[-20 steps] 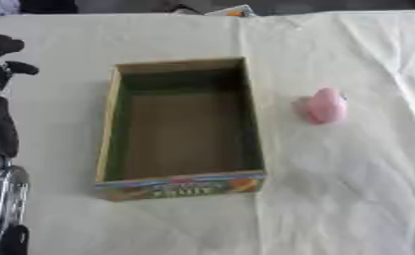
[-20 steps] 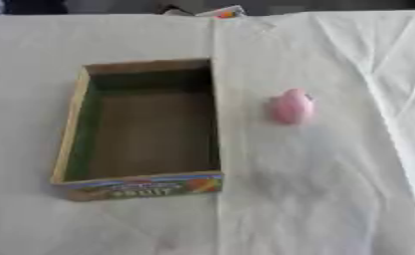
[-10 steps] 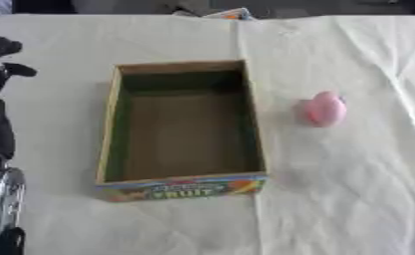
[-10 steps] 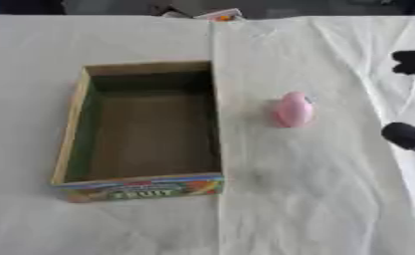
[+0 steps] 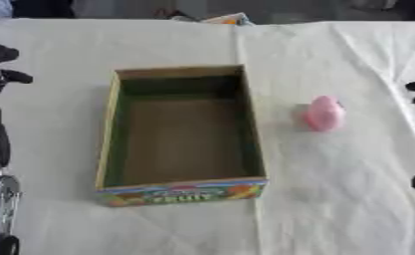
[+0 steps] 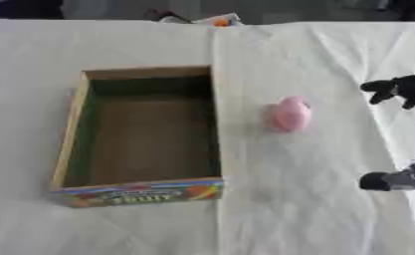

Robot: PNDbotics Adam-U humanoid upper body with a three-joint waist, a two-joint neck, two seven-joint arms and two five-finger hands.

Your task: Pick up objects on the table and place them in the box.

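White cloth over counter [image 5: 158, 40]. Cardboard box [image 5: 182, 191] sits mid-counter, nothing inside. Pink rounded thing [image 6: 290, 113] lies on cloth just right of box. Right hand [image 6: 402, 89] near it at right edge, fingers spread wide, holding nothing. Left hand [image 5: 0, 67] at left edge, fingers relaxed.

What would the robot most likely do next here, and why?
Probably bring its right hand further left toward the pink object to grasp it. That object lies on the cloth beside the box, which looks empty, and the hand is the nearer one, apart from it.
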